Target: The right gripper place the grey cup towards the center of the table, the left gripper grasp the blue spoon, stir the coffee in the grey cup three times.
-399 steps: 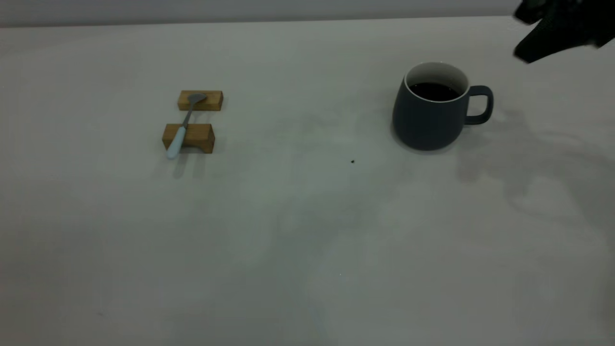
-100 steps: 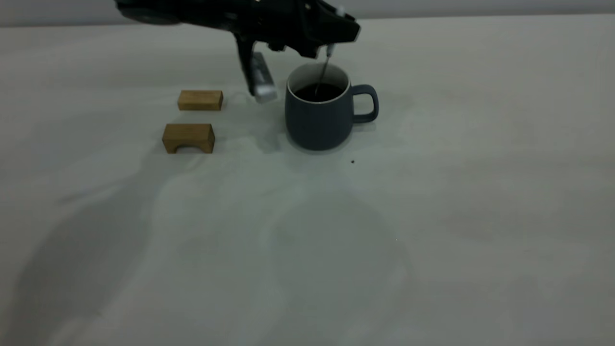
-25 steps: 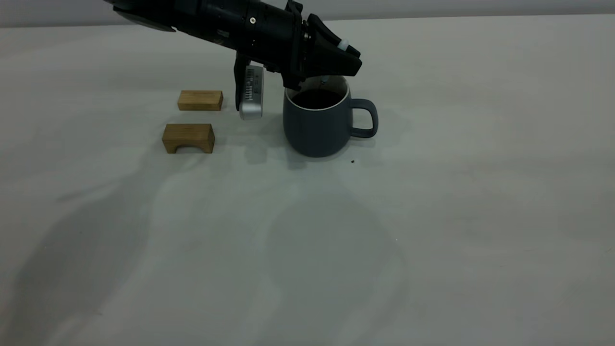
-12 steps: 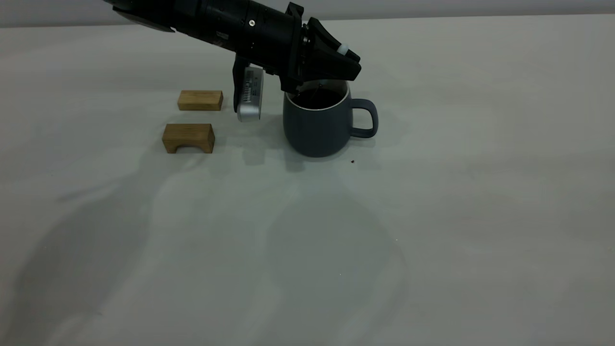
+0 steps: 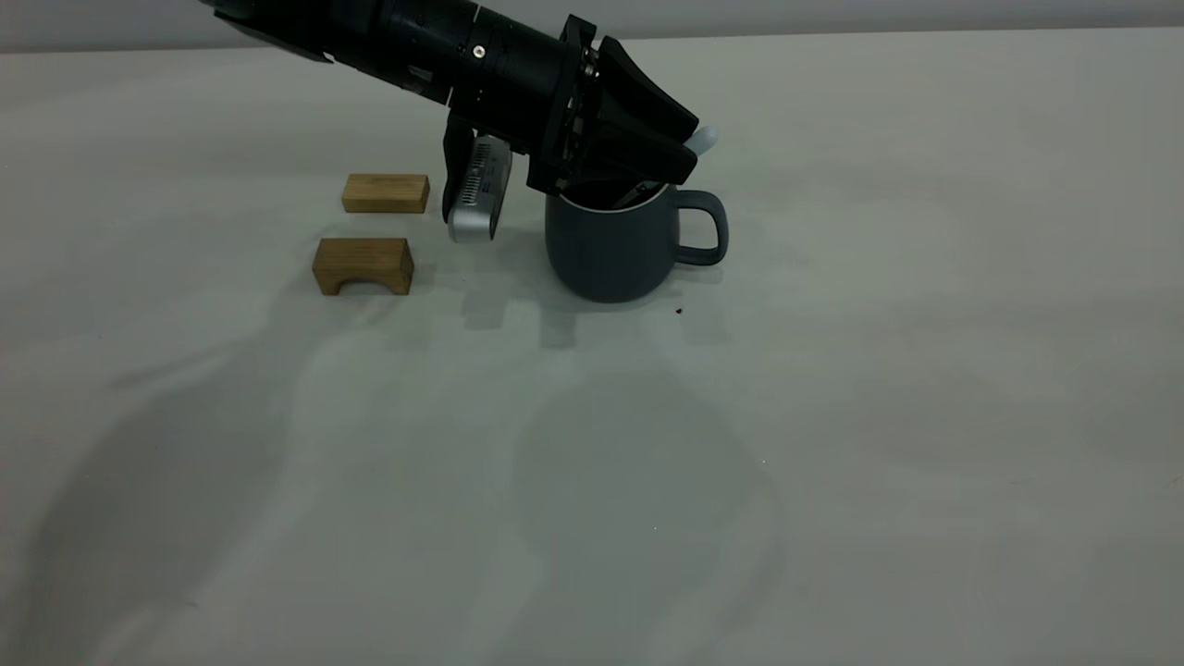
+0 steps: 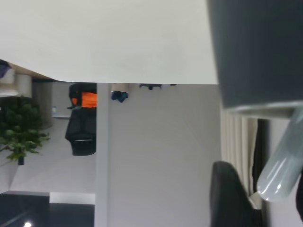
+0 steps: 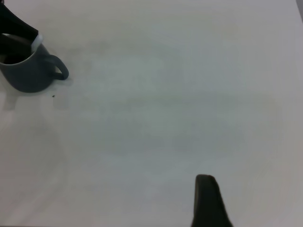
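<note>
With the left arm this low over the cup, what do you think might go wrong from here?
1. The left pincer sits right at the rim of the cup, so a sideways sweep might nudge or tip it and spill coffee onto the table.
2. The spoon leans steeply against the rim; lifting it at that angle might catch the rim or drip.
3. The arm's silver part hangs near the two wooden blocks and may brush them on retreat.
</note>
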You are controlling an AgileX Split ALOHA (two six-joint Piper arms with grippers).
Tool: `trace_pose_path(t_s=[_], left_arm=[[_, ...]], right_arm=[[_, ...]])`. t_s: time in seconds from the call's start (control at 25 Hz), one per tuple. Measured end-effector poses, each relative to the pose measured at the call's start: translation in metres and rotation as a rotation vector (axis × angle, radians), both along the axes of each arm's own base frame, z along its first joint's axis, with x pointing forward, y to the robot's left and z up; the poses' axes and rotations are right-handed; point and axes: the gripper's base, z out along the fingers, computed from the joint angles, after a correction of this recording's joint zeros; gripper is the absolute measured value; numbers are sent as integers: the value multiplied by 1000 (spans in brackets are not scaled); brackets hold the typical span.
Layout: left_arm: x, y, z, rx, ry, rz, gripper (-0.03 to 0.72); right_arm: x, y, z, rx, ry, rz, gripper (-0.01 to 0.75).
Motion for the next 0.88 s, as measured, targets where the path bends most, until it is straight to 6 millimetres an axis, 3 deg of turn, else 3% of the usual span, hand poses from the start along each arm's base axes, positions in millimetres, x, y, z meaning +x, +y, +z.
trace_pose_path(t_s=[0.2,0.64,0.88], left_arm=[[-1,0,18,17,-45,-54,463],[-5,2,140,5,-319,-163,446],[-19,28,191,227,-816,-523,446]], right_arm=[[0,0,0,0,0,0,523],[0,0,0,0,0,0,523],[0,0,0,0,0,0,523]])
